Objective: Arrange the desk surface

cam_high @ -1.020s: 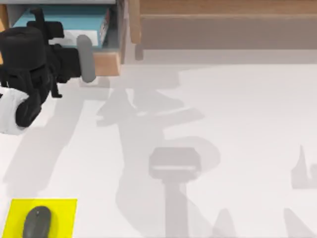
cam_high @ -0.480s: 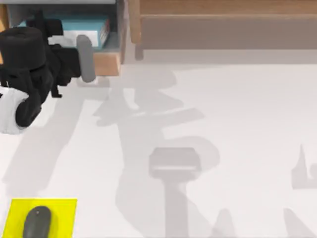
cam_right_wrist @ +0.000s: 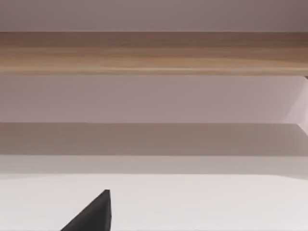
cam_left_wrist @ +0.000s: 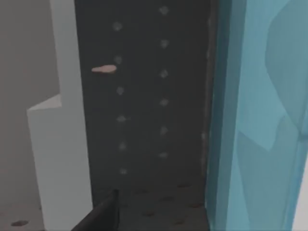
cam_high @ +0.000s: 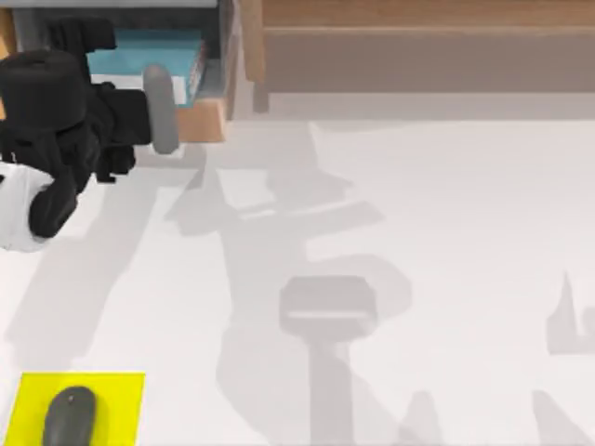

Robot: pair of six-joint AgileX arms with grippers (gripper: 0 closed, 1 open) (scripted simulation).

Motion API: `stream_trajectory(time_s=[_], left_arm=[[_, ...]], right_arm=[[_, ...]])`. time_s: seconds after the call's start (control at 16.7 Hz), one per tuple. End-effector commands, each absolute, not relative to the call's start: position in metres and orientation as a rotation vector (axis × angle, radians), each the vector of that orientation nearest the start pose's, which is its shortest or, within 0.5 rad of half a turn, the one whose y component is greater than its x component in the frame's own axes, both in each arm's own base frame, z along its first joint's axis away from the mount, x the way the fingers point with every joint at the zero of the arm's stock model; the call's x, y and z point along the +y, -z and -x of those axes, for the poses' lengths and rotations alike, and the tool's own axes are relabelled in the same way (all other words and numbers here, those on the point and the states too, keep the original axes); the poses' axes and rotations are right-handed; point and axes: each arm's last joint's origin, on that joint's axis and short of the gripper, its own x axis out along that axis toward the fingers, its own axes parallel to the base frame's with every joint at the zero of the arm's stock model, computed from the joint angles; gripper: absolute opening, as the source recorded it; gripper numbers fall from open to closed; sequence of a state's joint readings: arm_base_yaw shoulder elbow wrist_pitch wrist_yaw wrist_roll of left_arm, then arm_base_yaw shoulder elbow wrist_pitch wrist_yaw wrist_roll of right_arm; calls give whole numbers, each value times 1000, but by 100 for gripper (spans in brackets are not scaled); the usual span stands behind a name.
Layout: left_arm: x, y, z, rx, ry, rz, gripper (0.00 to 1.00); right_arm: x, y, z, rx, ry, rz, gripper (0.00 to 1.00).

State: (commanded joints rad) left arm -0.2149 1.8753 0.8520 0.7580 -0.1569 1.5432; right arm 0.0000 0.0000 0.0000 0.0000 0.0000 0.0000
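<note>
Top view: the desk surface is the broad white tabletop spanning the frame, crossed by grey shadows. The left arm, black with a white segment, sits at the far left near the back edge of the desk. It reaches toward an open drawer with a light-brown wooden front and a grey handle. A teal book lies inside the drawer. The state of the left jaws cannot be told from this view. A wooden shelf runs along the back edge, to the right of the drawer. A yellow mat lies at the front left corner of the desk, with a grey mouse resting on it.

Left wrist view: the camera looks into the drawer. The dark dotted drawer lining lies between a pale grey wall and the teal book. One black fingertip enters at the lower edge; whether the jaws are apart or together cannot be told.

Right wrist view: the wooden shelf crosses the frame above the desk surface. One black fingertip shows at the lower edge; the state of the right jaws cannot be told
</note>
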Motion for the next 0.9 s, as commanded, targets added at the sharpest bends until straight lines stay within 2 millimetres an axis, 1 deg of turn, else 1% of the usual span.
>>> stream_trajectory(time_s=[0.24,0.3,0.78,0.9], left_arm=[[-74,-148,-370,178,234,-1568,100],[-74,-149,-367,175,228,-1566,100],[-73,-147,-324,180,241,-1567,100],[-73,-147,-321,179,236,-1569,100]], right_arm=[[-1,-160,-106,0,0,0,100],[-1,-160,-106,0,0,0,100],[-1,-160,-106,0,0,0,100],[-1,-160,-106,0,0,0,100]])
